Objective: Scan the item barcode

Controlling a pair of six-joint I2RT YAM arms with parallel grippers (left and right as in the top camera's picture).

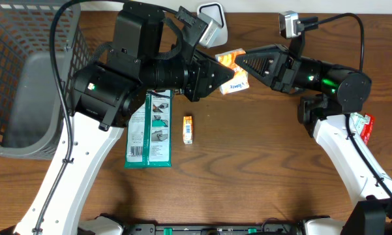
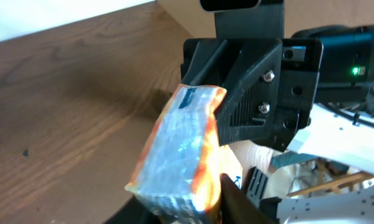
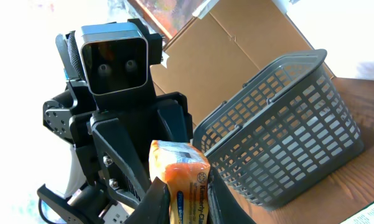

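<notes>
I am holding the packet [image 2: 177, 149] up in the air over the tabletop [image 1: 261, 163], near the top middle of the overhead view. My right tool [image 1: 241, 64] is clamped on the far end of it. My left tool [image 1: 227, 77] is at the near end, with a finger on each side. I cannot tell if those fingers are pressing on it or just sitting beside it.

I think the packet is light and soft. The wrapper is shiny, so it may slip, and it looks like it would squash if I pinch too hard. The ends are the best places to hold it. That leaves the flat sides bare for the scan.

Some things are hard to see. The bottom of the packet is cut off at the lower edge of the left wrist view, behind my own dark fingers. There is a dark patch near its top end. It may be the barcode, but it is too blurry to say. A white thing [image 1: 212, 14] sits at the top edge of the overhead view, partly cut off. I cannot tell if it is the scanner.
</notes>
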